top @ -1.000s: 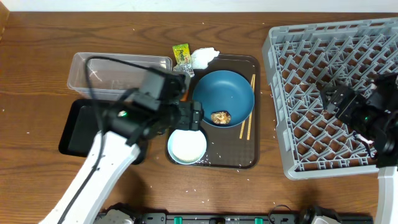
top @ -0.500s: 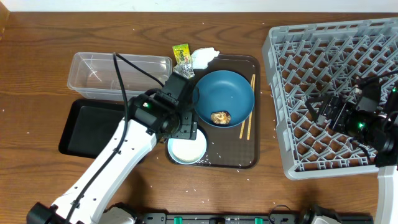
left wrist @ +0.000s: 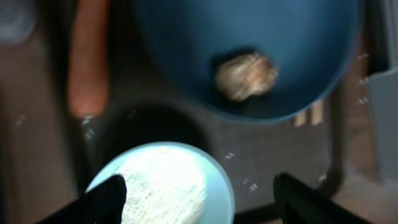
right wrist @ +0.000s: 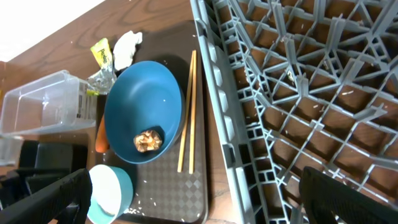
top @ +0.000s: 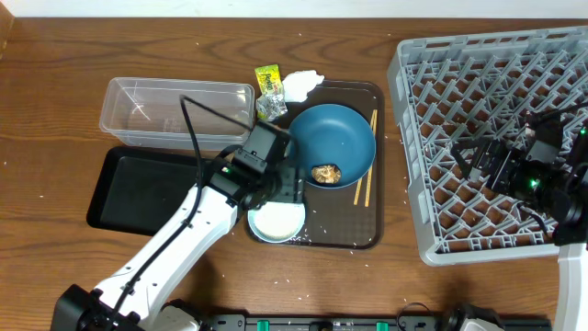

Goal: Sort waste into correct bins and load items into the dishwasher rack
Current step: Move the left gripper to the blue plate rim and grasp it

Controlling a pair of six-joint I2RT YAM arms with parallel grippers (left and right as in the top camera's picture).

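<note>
My left gripper [top: 283, 191] is open and empty, just above a round bowl [top: 276, 221] that is light blue outside and white inside. In the left wrist view the bowl [left wrist: 165, 186] lies between the two fingers [left wrist: 106, 199]. A dark-blue dish [top: 329, 138] holds a brown food lump [top: 324, 173]. Wooden chopsticks [top: 366, 179] lie right of the dish. An orange carrot [left wrist: 87, 56] lies left of the dish. Yellow-green wrappers [top: 267, 81] and a white tissue [top: 301, 85] lie at the tray's far edge. My right gripper [top: 478, 164] is open and empty over the grey rack [top: 496, 83]. The pink cup is out of view.
The dishes sit on a brown serving tray [top: 358, 234] with loose rice grains on it. A clear tub [top: 175, 110] and a black tray [top: 138, 188] lie to its left. The rack [right wrist: 298, 93] fills the right side of the wooden table.
My left arm has come down over the brown tray, its gripper now above the bowl. My right gripper shifted a little left over the rack.
</note>
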